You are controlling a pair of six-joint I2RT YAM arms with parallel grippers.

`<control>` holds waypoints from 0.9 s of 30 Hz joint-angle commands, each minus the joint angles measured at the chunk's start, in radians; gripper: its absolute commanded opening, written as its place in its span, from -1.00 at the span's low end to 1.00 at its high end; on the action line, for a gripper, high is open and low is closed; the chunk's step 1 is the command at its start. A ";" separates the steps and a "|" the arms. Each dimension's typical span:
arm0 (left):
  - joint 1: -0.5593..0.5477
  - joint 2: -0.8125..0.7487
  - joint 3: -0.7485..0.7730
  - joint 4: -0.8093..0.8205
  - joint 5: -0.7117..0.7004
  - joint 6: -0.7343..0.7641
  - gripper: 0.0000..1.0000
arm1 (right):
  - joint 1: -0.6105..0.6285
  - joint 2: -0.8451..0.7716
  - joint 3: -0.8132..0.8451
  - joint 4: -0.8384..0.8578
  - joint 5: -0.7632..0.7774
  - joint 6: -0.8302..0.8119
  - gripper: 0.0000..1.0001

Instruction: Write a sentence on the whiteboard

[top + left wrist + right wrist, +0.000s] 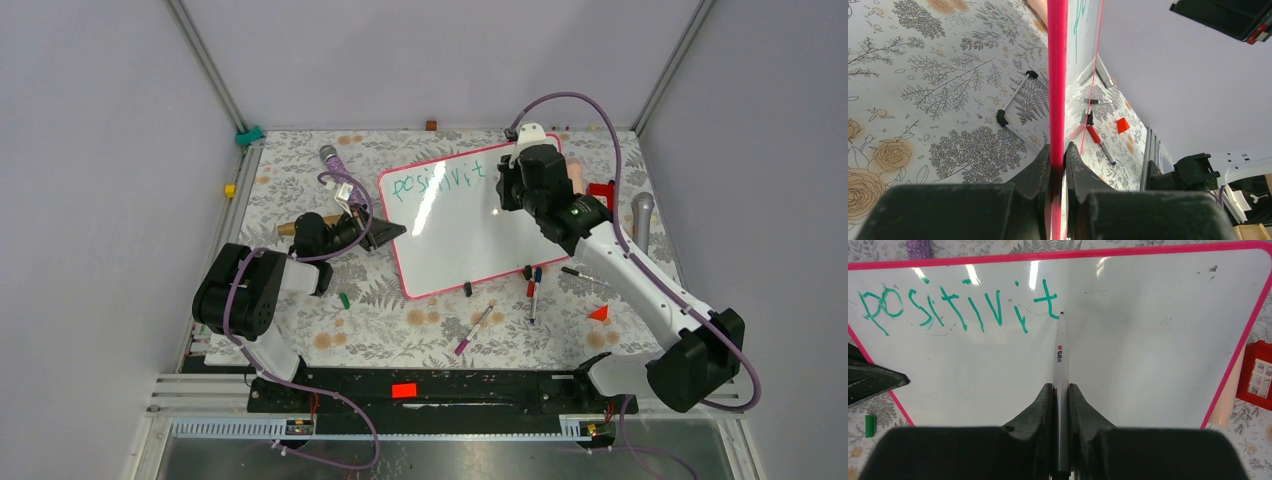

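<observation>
The whiteboard, white with a pink-red frame, lies tilted on the floral table and bears green letters "positivit". My left gripper is shut on the board's left edge; the left wrist view shows the pink frame clamped edge-on between the jaws. My right gripper is shut on a grey-white marker whose tip touches the board just right of the last "t".
Loose markers lie below the board: a pink one, a red and blue pair, a black one. A red triangle, a green cap, a red box and two microphones are around.
</observation>
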 commanded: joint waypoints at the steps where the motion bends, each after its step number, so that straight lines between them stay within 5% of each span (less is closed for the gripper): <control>1: -0.005 0.000 -0.026 -0.086 -0.046 0.110 -1.00 | -0.005 -0.046 -0.003 0.065 0.033 0.000 -1.00; 27: -0.004 0.002 -0.026 -0.082 -0.048 0.106 -1.00 | -0.012 0.076 0.068 -0.026 0.067 -0.005 -1.00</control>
